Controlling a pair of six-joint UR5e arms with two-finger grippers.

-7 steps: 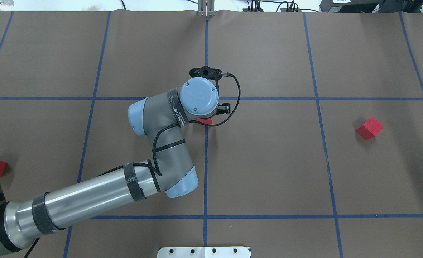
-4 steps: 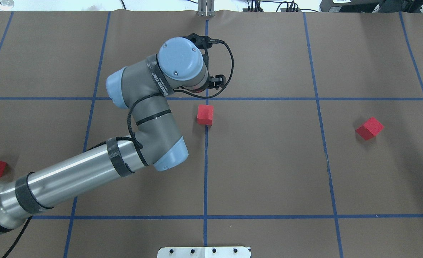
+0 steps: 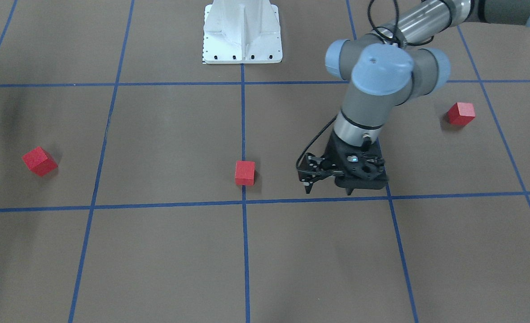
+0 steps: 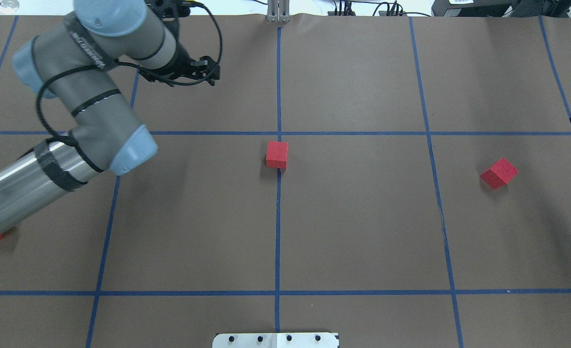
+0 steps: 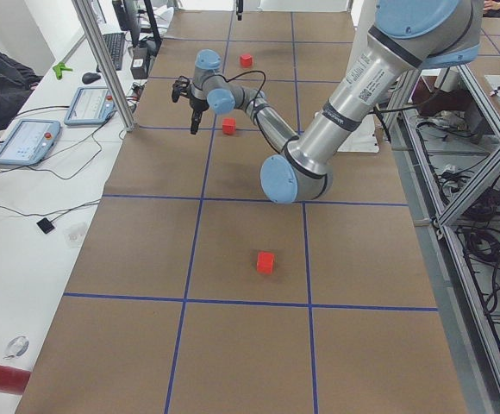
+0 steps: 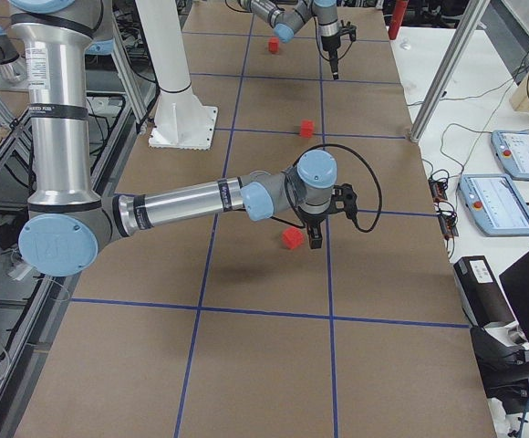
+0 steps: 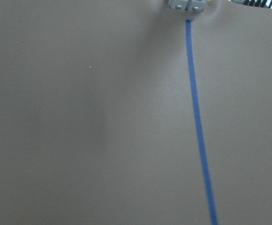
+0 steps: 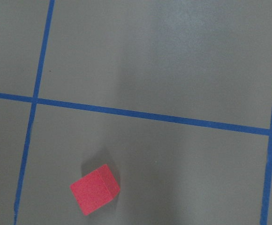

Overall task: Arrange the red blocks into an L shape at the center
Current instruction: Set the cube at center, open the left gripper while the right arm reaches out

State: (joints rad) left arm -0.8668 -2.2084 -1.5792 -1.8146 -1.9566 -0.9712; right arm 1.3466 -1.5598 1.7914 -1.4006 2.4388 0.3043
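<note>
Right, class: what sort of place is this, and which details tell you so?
Most likely a robotics lab: the left arm and right arm reach over brown paper gridded with blue tape, and a side bench holds control tablets.

Open brown floor [image 4: 362, 217] around center red block [image 4: 276, 154].

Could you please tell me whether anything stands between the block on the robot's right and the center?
Nothing visible does. Only bare floor lies between the right block and the center; the middle block already sits beside the crossing.
</note>
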